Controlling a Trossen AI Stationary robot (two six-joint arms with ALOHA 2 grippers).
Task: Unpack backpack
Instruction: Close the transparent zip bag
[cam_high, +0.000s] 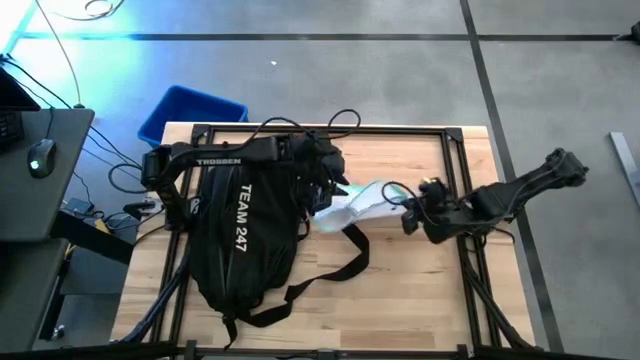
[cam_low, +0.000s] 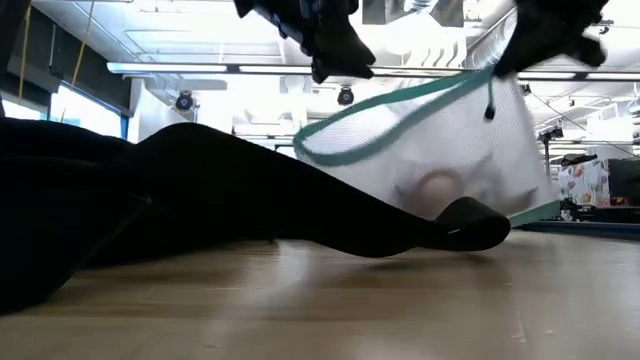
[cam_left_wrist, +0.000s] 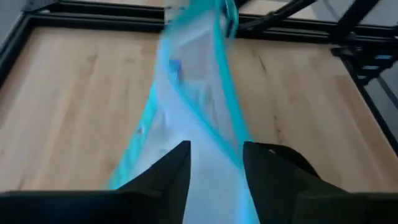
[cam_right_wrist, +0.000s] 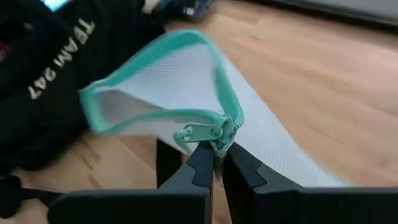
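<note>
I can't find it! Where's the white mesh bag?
In the high view, the mesh bag hangs above the table's middle, right of the backpack, between both claws; the right claw pinches its zipper end.

The high view looks straight down from well above on the whole counter (cam_high: 400, 300), with floor around it and the backpack (cam_high: 240, 240) at centre left of the frame. The low view sits at counter level, facing across the wood toward the ceiling lights, very close to the backpack (cam_low: 150, 200) and the mesh pouch (cam_low: 450, 150). The left wrist view looks along the pouch (cam_left_wrist: 193, 112) from just behind it. The right wrist view looks close past the pouch (cam_right_wrist: 186, 93) to the backpack (cam_right_wrist: 43, 68). All four views share the pouch.
</note>
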